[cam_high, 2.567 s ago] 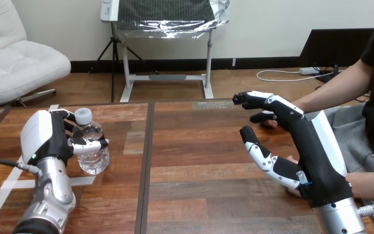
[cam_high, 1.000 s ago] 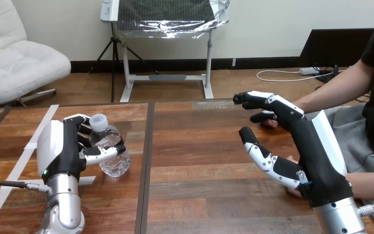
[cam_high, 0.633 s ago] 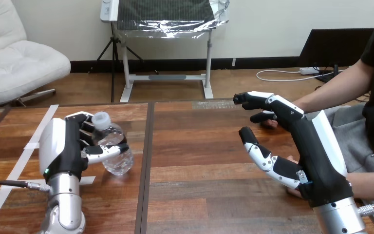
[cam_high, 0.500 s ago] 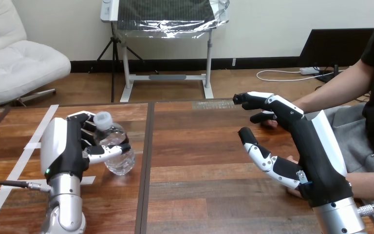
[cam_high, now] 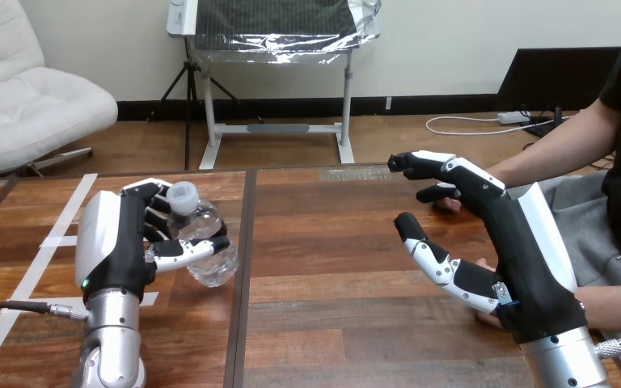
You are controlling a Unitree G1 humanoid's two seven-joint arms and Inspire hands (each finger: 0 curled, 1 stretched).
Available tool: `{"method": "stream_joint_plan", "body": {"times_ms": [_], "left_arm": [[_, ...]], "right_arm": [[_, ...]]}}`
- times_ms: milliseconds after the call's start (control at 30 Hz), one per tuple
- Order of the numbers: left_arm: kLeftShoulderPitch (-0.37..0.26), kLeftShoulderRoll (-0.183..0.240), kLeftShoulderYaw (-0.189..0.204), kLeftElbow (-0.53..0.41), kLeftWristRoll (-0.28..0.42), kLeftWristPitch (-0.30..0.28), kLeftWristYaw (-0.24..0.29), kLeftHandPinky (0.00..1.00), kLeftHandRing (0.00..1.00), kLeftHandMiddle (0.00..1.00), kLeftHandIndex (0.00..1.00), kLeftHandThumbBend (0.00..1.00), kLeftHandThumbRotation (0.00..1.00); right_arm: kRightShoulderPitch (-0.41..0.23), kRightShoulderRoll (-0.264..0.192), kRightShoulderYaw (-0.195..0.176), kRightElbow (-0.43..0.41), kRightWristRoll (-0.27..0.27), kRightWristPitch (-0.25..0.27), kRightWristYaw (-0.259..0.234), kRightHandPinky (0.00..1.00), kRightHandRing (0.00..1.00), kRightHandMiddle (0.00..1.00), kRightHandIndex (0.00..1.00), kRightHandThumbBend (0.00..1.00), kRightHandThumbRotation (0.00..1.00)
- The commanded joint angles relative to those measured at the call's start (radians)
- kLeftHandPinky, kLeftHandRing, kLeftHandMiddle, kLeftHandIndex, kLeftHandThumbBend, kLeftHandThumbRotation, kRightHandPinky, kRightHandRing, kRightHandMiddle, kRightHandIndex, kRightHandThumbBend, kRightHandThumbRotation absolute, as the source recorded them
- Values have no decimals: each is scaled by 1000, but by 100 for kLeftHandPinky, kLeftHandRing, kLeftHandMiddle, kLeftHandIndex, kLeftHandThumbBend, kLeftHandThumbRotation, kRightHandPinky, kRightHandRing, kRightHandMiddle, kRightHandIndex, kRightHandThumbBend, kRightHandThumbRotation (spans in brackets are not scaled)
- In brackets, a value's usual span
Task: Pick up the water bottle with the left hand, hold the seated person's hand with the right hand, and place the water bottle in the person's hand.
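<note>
A clear water bottle point(cam_high: 210, 242) with a white cap is at the left of the wooden table point(cam_high: 331, 242), tilted with its cap up and to the left. My left hand point(cam_high: 117, 242) is shut on it, fingers behind and thumb across the front; its base seems just off the table. My right hand point(cam_high: 509, 242) stands open at the right, thumb stretched left. The person's hand point(cam_high: 450, 204) lies behind it, fingertips showing under my fingers. I cannot see my fingers curled round it. More of the person's hand point(cam_high: 485, 317) peeks out below my palm.
White tape strips point(cam_high: 58, 226) mark the table's left part. A dark seam point(cam_high: 245, 259) runs front to back between bottle and right hand. The person's forearm point(cam_high: 550, 158) comes in from the upper right, a second one point(cam_high: 618, 305) from the lower right.
My left hand has carried the bottle to the right, toward the seam, and the bottle now leans and sits a little higher. My right hand and the person's hand have stayed put.
</note>
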Motion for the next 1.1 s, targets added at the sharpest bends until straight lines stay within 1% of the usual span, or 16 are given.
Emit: {"method": "stream_joint_plan", "body": {"times_ms": [0,200,467,567,700,867,1067], "left_arm": [[-28,-4,30,-160,1,-26,-5,38,40,44,47,67,0],[6,-18,37,-232,-31,-44,-40,39,40,44,47,67,0],[39,-33,44,-308,-42,-38,-67,40,40,44,47,67,0],[57,-41,45,-350,-50,-32,-84,40,40,44,47,67,0],[68,-47,49,-378,-57,-35,-100,40,40,44,47,66,0],[91,-58,51,-430,-66,-38,-123,40,40,43,47,66,0],[117,-76,57,-492,-83,-24,-156,39,39,43,47,66,0]], "right_arm": [[-79,-5,-31,10,-3,-11,-23,66,76,79,72,38,1],[-81,-8,-34,12,-3,-11,-23,66,76,79,72,39,1],[-78,-12,-41,6,-10,0,-21,65,77,79,73,40,2],[-75,-18,-45,-2,4,12,-8,66,77,80,73,41,2],[-76,-26,-50,-7,5,27,2,67,79,81,74,43,1],[-72,-50,-66,-38,-3,80,29,70,82,84,76,48,0],[-73,-85,-86,-72,-45,138,44,71,83,86,78,55,1]]}}
